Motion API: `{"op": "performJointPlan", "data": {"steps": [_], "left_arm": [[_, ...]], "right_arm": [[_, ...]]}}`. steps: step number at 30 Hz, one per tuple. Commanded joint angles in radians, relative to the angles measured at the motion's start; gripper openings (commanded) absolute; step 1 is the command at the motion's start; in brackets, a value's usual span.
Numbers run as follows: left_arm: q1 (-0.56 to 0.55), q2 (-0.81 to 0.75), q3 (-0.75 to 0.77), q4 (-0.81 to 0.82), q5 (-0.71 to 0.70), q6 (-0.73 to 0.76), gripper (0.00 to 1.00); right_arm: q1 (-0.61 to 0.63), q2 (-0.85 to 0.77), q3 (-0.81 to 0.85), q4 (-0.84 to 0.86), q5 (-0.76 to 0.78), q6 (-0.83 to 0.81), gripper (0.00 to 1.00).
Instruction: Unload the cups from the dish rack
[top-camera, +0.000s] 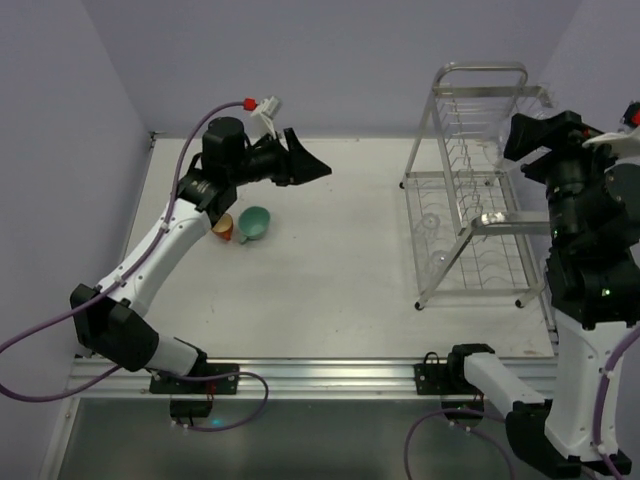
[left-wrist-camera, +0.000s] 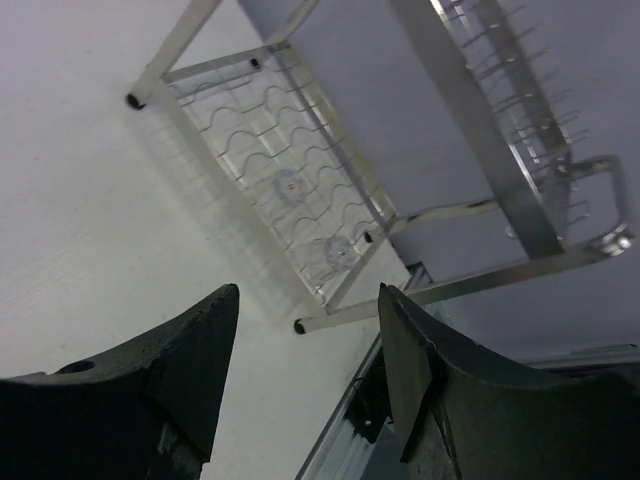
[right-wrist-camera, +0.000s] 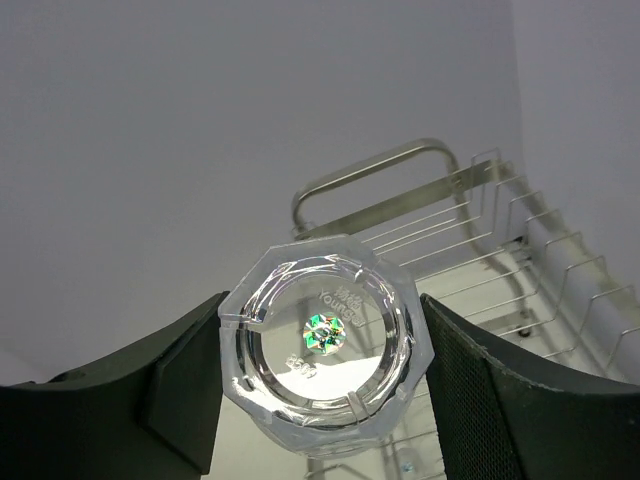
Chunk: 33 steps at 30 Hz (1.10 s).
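Observation:
My right gripper is shut on the clear glass tumbler, whose octagonal base faces the wrist camera. In the top view this gripper is up at the upper tier of the silver wire dish rack. The glass is hard to make out there. The rack also shows in the right wrist view and the left wrist view. The orange-red mug and the mint-green mug sit side by side on the table at the left. My left gripper is open and empty, raised above the table to the right of the mugs, and also shows in its wrist view.
The rack stands at the table's right side, close to the right arm. Two clear round shapes lie on its lower tier; I cannot tell what they are. A metal rail runs along the near edge. Walls close in the left and back.

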<state>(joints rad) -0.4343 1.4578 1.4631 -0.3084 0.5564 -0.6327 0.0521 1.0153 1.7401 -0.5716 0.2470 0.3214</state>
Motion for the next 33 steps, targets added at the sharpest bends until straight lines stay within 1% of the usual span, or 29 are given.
{"op": "performJointPlan", "data": {"steps": [1, 2, 3, 4, 5, 6, 7, 8, 10, 11, 12, 14, 16, 17, 19, 22, 28, 33], "left_arm": [[-0.004, -0.063, -0.12, 0.512, 0.218, -0.302, 0.62], [-0.006, -0.066, -0.151, 0.604, 0.261, -0.362, 0.63], [-0.012, -0.066, -0.179, 0.702, 0.279, -0.425, 0.63], [-0.017, -0.063, -0.202, 0.865, 0.29, -0.532, 0.64], [-0.032, -0.057, -0.233, 0.932, 0.307, -0.577, 0.64], [-0.04, -0.05, -0.24, 0.992, 0.312, -0.62, 0.64], [-0.05, -0.036, -0.247, 1.087, 0.315, -0.654, 0.64], [-0.058, -0.031, -0.254, 1.136, 0.315, -0.723, 0.65], [-0.086, -0.028, -0.282, 1.262, 0.301, -0.798, 0.66], [-0.11, -0.03, -0.288, 1.287, 0.286, -0.803, 0.68], [-0.121, -0.03, -0.288, 1.301, 0.278, -0.799, 0.71], [-0.155, -0.045, -0.294, 1.306, 0.245, -0.754, 0.82], [-0.17, -0.05, -0.3, 1.298, 0.229, -0.719, 0.89], [-0.184, -0.047, -0.299, 1.293, 0.223, -0.714, 0.9], [-0.193, -0.039, -0.303, 1.293, 0.217, -0.71, 0.91], [-0.207, -0.037, -0.308, 1.295, 0.2, -0.708, 0.92], [-0.228, -0.022, -0.297, 1.296, 0.159, -0.726, 0.92], [-0.264, -0.005, -0.285, 1.298, 0.106, -0.739, 0.91]], "right_arm": [[0.002, -0.055, -0.077, 0.036, -0.165, 0.177, 0.0], [0.002, -0.082, -0.092, 0.033, -0.196, 0.211, 0.0], [0.002, -0.095, -0.128, 0.038, -0.265, 0.275, 0.0], [0.002, -0.11, -0.151, 0.048, -0.314, 0.312, 0.0], [0.002, -0.125, -0.177, 0.096, -0.359, 0.353, 0.0], [0.002, -0.154, -0.236, 0.128, -0.435, 0.428, 0.0], [0.003, -0.167, -0.267, 0.157, -0.471, 0.461, 0.0], [0.003, -0.176, -0.29, 0.205, -0.503, 0.488, 0.0], [0.003, -0.188, -0.341, 0.232, -0.554, 0.55, 0.0], [0.003, -0.193, -0.356, 0.261, -0.569, 0.571, 0.0], [0.005, -0.201, -0.388, 0.278, -0.581, 0.612, 0.0], [0.021, -0.207, -0.444, 0.35, -0.626, 0.657, 0.0], [0.046, -0.205, -0.461, 0.371, -0.634, 0.692, 0.0], [0.072, -0.204, -0.474, 0.392, -0.631, 0.697, 0.0], [0.092, -0.204, -0.482, 0.395, -0.614, 0.703, 0.0], [0.11, -0.221, -0.524, 0.453, -0.614, 0.72, 0.0], [0.152, -0.219, -0.547, 0.501, -0.604, 0.719, 0.0], [0.204, -0.218, -0.59, 0.558, -0.562, 0.702, 0.0]]}}
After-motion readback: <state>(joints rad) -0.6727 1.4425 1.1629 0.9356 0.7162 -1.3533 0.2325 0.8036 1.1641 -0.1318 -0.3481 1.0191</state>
